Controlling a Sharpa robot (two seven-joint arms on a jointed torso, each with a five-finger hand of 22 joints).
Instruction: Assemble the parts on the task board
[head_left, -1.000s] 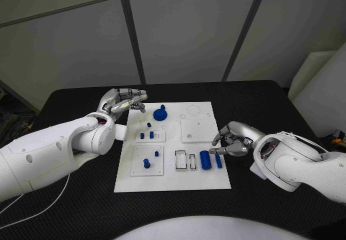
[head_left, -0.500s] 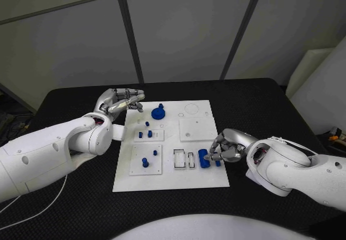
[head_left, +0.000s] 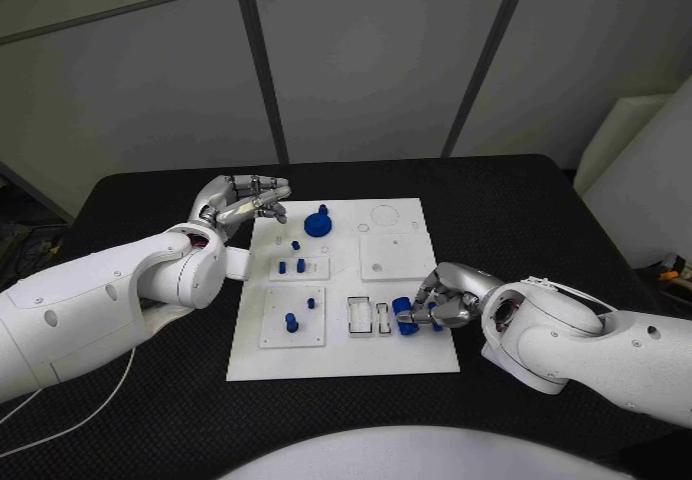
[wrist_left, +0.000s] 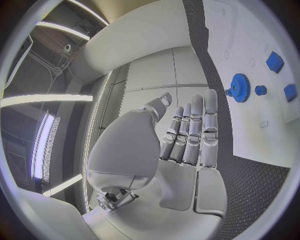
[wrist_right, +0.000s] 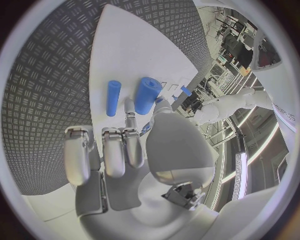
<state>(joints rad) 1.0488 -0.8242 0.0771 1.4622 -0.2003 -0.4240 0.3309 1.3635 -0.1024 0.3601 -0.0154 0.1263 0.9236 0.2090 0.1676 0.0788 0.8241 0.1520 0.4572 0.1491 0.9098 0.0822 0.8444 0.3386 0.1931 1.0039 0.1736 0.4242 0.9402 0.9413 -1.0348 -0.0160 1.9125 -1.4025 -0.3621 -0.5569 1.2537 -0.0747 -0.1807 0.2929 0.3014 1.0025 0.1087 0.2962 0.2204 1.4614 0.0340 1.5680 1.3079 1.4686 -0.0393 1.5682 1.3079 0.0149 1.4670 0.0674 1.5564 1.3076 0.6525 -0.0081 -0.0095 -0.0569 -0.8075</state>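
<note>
On the white task board (head_left: 346, 355), near its right edge, the right robot hand (head_left: 440, 297) touches a thick blue cylinder (head_left: 407, 316); grip unclear. A thinner blue cylinder (wrist_right: 113, 97) lies beside it. Left robot hand (head_left: 245, 200) hovers empty, fingers apart, by the blue gear (head_left: 319, 226).

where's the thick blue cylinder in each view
Head view: the thick blue cylinder lies on the task board, near its right edge, at the right robot hand.
Right wrist view: the cylinder lies beyond the fingertips.
Left wrist view: not in it.
Shared landmark: the thin blue cylinder beside it.
</note>
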